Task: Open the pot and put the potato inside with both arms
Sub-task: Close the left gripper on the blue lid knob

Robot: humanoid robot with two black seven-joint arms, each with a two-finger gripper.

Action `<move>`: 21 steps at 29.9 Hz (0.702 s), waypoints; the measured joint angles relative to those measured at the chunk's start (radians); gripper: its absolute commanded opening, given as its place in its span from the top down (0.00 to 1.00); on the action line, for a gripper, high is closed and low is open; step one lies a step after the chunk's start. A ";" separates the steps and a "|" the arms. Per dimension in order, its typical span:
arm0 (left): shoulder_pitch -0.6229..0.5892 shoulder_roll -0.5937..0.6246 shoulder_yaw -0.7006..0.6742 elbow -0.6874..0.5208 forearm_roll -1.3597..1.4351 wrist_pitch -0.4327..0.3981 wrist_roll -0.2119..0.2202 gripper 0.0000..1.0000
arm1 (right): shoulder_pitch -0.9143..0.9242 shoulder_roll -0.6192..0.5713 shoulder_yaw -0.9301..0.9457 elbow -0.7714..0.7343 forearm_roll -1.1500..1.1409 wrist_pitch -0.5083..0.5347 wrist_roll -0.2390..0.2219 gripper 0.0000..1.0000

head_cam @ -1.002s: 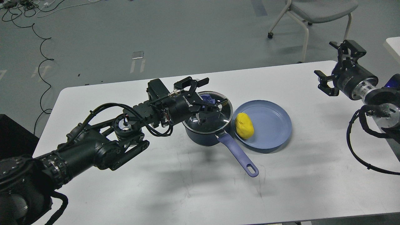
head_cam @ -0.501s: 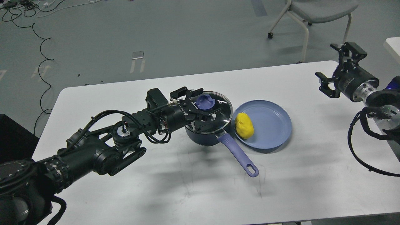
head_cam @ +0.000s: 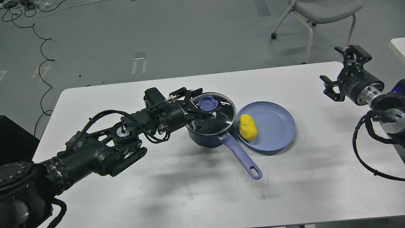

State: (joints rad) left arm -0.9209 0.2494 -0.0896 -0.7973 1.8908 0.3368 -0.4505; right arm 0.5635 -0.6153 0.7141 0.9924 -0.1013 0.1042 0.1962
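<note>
The navy pot (head_cam: 205, 138) stands mid-table with its glass lid (head_cam: 223, 112) on and its lavender handle (head_cam: 241, 155) pointing to the front right. My left gripper (head_cam: 202, 106) is open, with its fingers on either side of the lid's purple knob (head_cam: 208, 102), one behind and one in front. I cannot tell whether they touch it. The yellow potato (head_cam: 247, 127) lies on the left part of the light-blue plate (head_cam: 278, 126), just right of the pot. My right gripper (head_cam: 332, 65) is open and empty, above the table's far right edge.
The white table (head_cam: 196, 190) ends close behind the pot and plate. A grey chair (head_cam: 316, 12) stands on the floor beyond the table's back right. Cables (head_cam: 38, 38) lie on the floor at the back left.
My left gripper has come down and drawn back a little to the left, so the purple knob now shows between its fingers. My right gripper has drifted slightly right. Pot, lid and potato have not moved.
</note>
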 measured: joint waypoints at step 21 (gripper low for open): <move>-0.013 -0.051 0.030 0.089 -0.044 0.002 -0.010 0.11 | -0.005 -0.003 -0.006 -0.003 -0.001 0.002 0.001 0.00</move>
State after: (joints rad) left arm -0.9341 0.1989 -0.0593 -0.7087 1.8465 0.3392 -0.4606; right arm 0.5581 -0.6181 0.7083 0.9897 -0.1018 0.1059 0.1968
